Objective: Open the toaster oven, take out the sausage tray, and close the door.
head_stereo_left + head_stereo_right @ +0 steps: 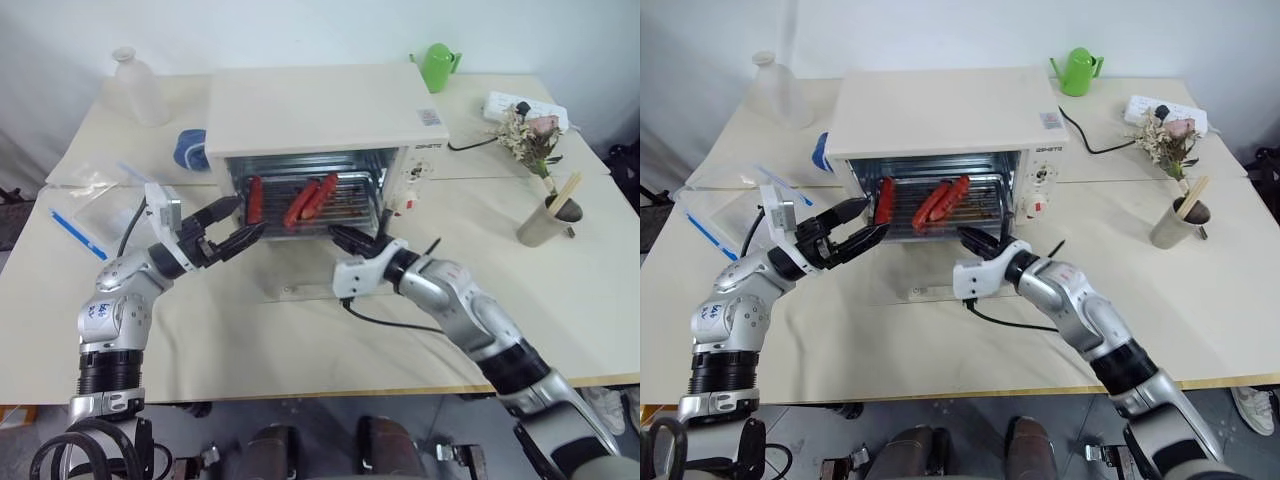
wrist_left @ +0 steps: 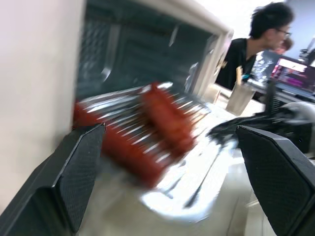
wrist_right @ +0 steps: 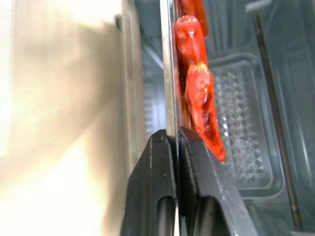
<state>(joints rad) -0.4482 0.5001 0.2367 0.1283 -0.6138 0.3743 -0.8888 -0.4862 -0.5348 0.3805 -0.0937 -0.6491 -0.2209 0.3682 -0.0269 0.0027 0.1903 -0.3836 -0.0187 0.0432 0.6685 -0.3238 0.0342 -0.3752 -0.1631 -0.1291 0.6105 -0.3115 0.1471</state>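
Observation:
The cream toaster oven (image 1: 320, 110) stands mid-table. Its glass door (image 1: 300, 285) lies folded down flat in front. The silver sausage tray (image 1: 345, 212) holds three red sausages (image 1: 300, 205), and its front sticks out of the opening. My right gripper (image 1: 340, 237) is shut on the tray's thin front rim. The right wrist view shows the gripper (image 3: 172, 140) pinching that rim (image 3: 167, 73) beside the sausages (image 3: 197, 83). My left gripper (image 1: 232, 225) hangs open at the tray's left front corner. In the left wrist view its fingers (image 2: 83, 167) are spread before the sausages (image 2: 167, 118) and touch nothing.
A clear plastic bag with a blue strip (image 1: 85, 215) lies at the left. A bottle (image 1: 140, 88) and a blue item (image 1: 190, 150) sit back left. A green watering can (image 1: 436, 65), power strip (image 1: 525, 108), dried flowers (image 1: 528, 135) and a cup (image 1: 548, 222) are at the right. A person (image 2: 251, 44) sits beyond.

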